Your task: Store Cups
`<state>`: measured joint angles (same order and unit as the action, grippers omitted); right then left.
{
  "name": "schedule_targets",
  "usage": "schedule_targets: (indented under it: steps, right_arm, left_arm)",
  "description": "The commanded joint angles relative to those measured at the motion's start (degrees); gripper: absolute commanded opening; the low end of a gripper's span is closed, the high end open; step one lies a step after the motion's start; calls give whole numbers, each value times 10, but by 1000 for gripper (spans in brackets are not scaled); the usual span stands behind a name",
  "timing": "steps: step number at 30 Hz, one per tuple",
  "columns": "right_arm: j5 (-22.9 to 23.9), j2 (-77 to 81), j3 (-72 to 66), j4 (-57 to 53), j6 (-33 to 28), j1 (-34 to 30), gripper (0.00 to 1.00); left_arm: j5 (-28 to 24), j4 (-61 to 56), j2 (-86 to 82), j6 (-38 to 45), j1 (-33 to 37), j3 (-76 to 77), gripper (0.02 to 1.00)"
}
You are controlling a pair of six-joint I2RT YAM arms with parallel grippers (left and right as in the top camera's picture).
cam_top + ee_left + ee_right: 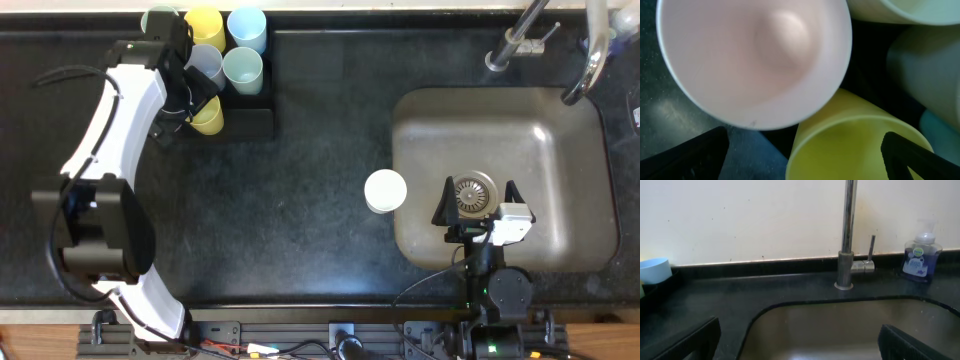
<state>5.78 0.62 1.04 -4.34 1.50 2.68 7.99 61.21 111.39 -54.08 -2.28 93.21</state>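
A black rack [250, 122] at the back left of the counter holds several cups: green [160, 18], yellow [205, 25], blue [247, 25], pale grey [207, 62] and teal [242, 68]. My left gripper [195, 95] is at the rack's front, open, with a yellow cup [208, 116] standing upright below its fingers. Up close, that yellow cup [850, 145] sits below the fingers [685, 155], under a pale pinkish cup mouth [755, 55]. A white cup [385, 190] stands on the counter by the sink's left rim. My right gripper [477, 197] hangs open over the sink.
The steel sink [560, 120] takes up the right side, with its faucet [520, 35] behind it. The right wrist view looks over the basin to the faucet [845, 235], a soap bottle [921, 255] and a blue cup [655, 270].
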Motion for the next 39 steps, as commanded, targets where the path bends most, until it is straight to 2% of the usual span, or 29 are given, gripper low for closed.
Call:
schedule_targets:
  steps: [1, 8, 14, 18, 22, 25, 26, 29, 32, 35, 39]
  right_arm:
    - [-4, -4, -8, 3, 3, 3, 998]
    - [-4, -4, -8, 3, 3, 3, 998]
    - [-4, -4, -8, 3, 3, 3, 996]
    - [-4, -4, -8, 3, 3, 3, 998]
    - [-4, -4, -8, 3, 3, 3, 996]
    - [-4, -4, -8, 3, 3, 3, 998]
    - [-4, -4, -8, 3, 3, 3, 998]
    - [-4, -4, -8, 3, 3, 3, 996]
    - [-4, -4, -8, 3, 3, 3, 998]
    - [-4, -4, -8, 3, 3, 3, 996]
    - [-4, -4, -8, 3, 3, 3, 998]
  left_arm:
    - [7, 5, -78, 1, -4, -3, 998]
    - [7, 35, -210, 65, -4, -3, 1000]
    - [12, 151, -356, 113, -4, -27, 1000]
    - [24, 185, -489, 180, -3, -139, 1000]
    - [41, 177, -675, 182, -3, -338, 998]
    - [32, 75, -785, 186, -4, -450, 998]
    - [14, 14, -819, 216, -4, -487, 998]
    - [-67, -210, -897, 390, -4, -581, 998]
    - [-115, -422, -950, 515, -4, -664, 998]
    - [-120, -569, -986, 550, -4, -731, 998]
    - [-120, -654, -1022, 554, -4, -792, 998]
